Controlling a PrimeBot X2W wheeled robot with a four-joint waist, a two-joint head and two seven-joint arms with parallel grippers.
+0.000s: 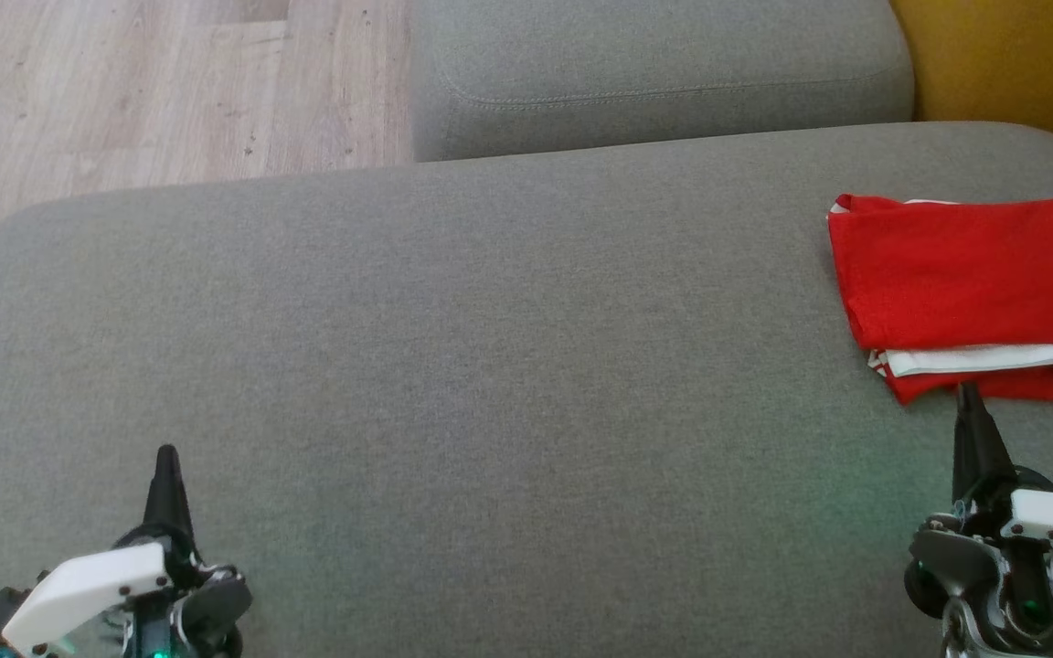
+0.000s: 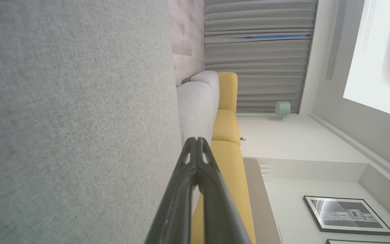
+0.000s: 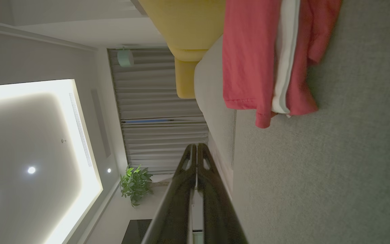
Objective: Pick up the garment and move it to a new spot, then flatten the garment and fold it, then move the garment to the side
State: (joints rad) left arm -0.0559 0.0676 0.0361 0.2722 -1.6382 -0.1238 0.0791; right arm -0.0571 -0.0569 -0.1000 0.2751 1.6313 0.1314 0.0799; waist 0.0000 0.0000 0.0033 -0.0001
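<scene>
Left gripper (image 1: 166, 461) low at lower left over bare grey sofa cushion (image 1: 490, 320), jaws pressed together, empty, seemingly parked. Right gripper (image 1: 969, 402) at lower right, jaws likewise closed, empty, tip just beside near edge of red garment (image 1: 965, 265). Garment folded, white stripe showing, lies at cushion's far right: likely already set aside, task looks near done.

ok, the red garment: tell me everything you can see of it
The red garment is soft knit-looking fabric, folded into a rough rectangle of several layers. A white band runs along its near edge, and a bit of white peeks out at the far left corner. It lies flat on the grey cushion, far to the robot's right, and the head view's edge cuts it off. Nothing grips it. The shut right hand points at its near edge, seemingly just short of it.
</scene>
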